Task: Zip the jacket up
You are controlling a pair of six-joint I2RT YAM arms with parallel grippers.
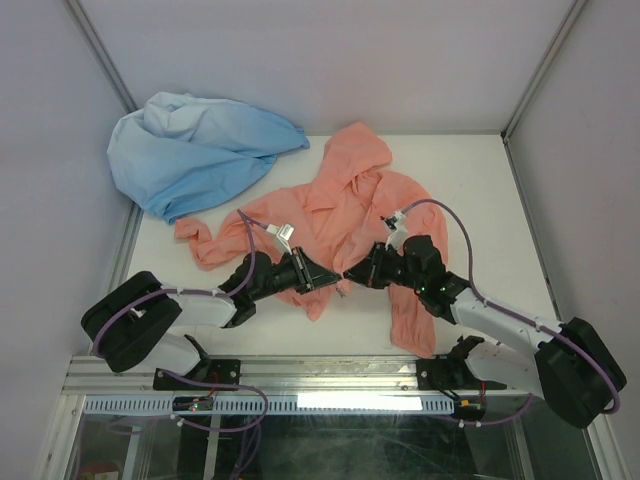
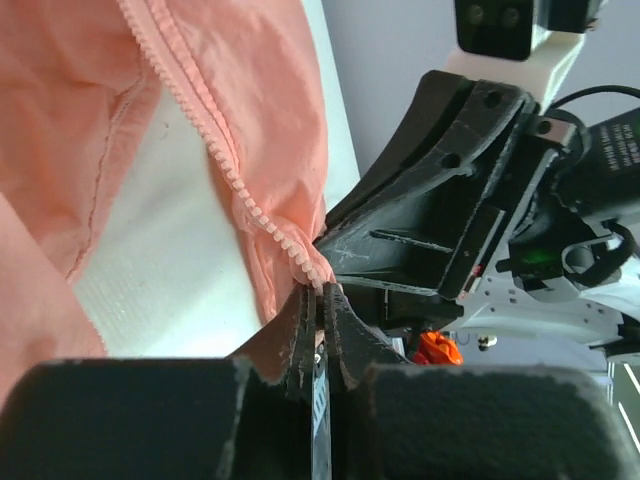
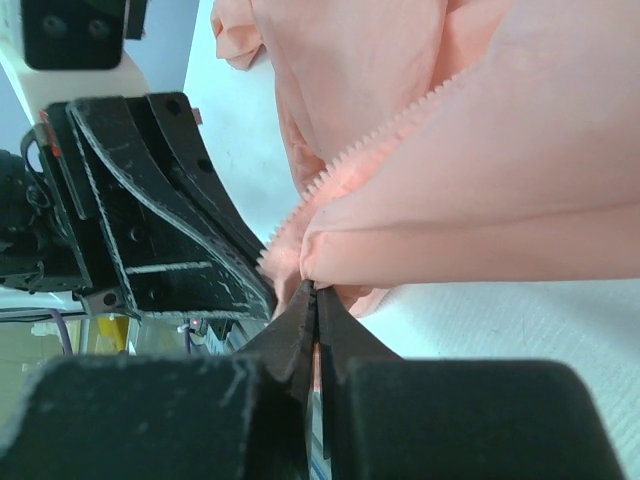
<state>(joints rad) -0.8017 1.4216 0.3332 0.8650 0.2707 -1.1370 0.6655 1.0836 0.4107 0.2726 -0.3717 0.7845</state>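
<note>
Pinching jacket point(image 1: 350, 190) zip ends with left pincer point(image 2: 318, 305) and right pincer point(image 3: 314, 300), both clamped on thin fabric. Could slip free or misalign teeth point(image 2: 238, 190) if tugged apart.

Jacket point(image 1: 350, 195) lower front edges hidden beneath left gripper point(image 1: 332, 277) and right gripper point(image 1: 355, 274) (pinched bits unseen inside closed jaws); wrist views crop jacket beyond claws.
</note>
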